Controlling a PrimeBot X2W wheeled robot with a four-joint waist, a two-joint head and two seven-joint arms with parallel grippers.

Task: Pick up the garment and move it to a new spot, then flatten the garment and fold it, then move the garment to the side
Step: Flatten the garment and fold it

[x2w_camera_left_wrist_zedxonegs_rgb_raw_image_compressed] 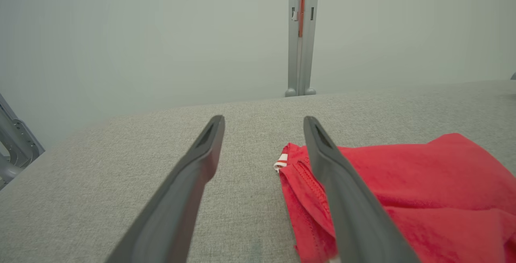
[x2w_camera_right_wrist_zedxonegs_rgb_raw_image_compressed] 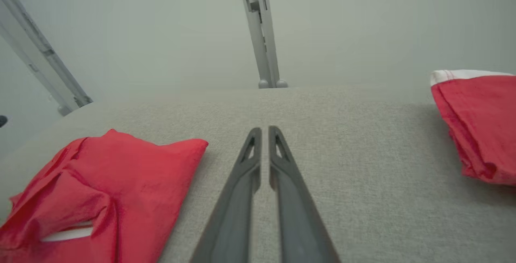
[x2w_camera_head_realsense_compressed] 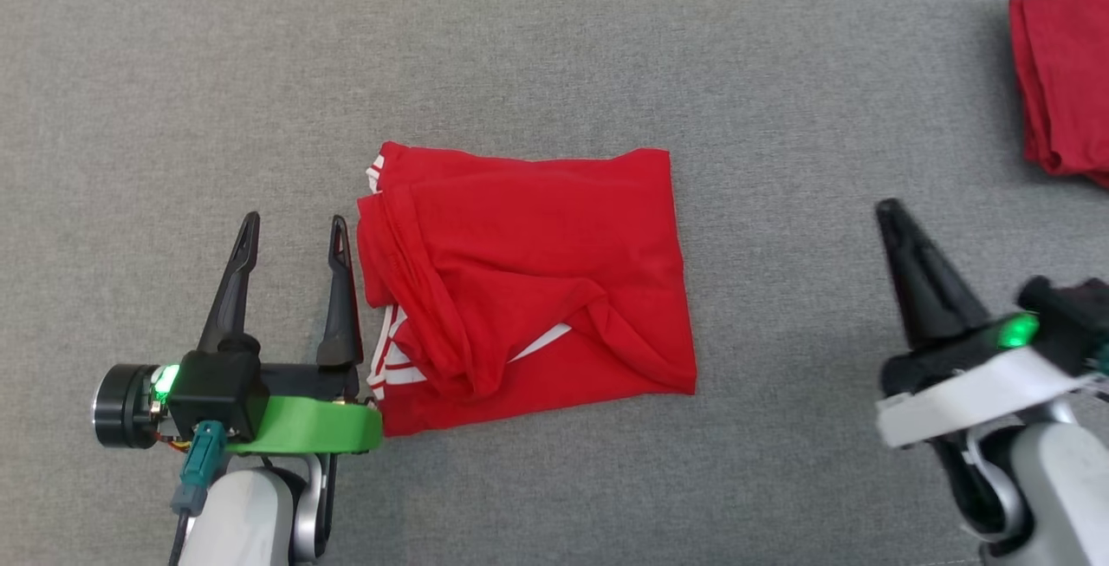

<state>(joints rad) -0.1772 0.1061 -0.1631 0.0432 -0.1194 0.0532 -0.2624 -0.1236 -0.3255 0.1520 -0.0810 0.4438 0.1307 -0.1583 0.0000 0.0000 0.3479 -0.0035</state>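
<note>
Grey woven cloth covers the table. The garment, red with white trim, lies about midway between the table's left and right edges. It is folded into a rough rectangle, with a loose flap and a white stripe showing on its near left part.

The left gripper sits low, just beside the garment's left edge, jaws spread wide and holding nothing. In the left wrist view its inner finger overlaps the hem, but I cannot tell whether it touches. The right gripper hovers well apart from the garment's right edge, fingers pressed together and empty.

I judge the fold unfinished and straightening the flap with the closed right gripper to be the step in hand. Procedure for the later move to the side:
1. Slide the lower left finger under all layers at the hem before closing.
2. Part the right fingers and take the opposite edge.
3. Lift both edges level, so the loose flap does not spill open.

A second red garment, also folded, occupies the table's far right corner, so set down short of it. A metal post stands beyond the far edge, clear of the path.
</note>
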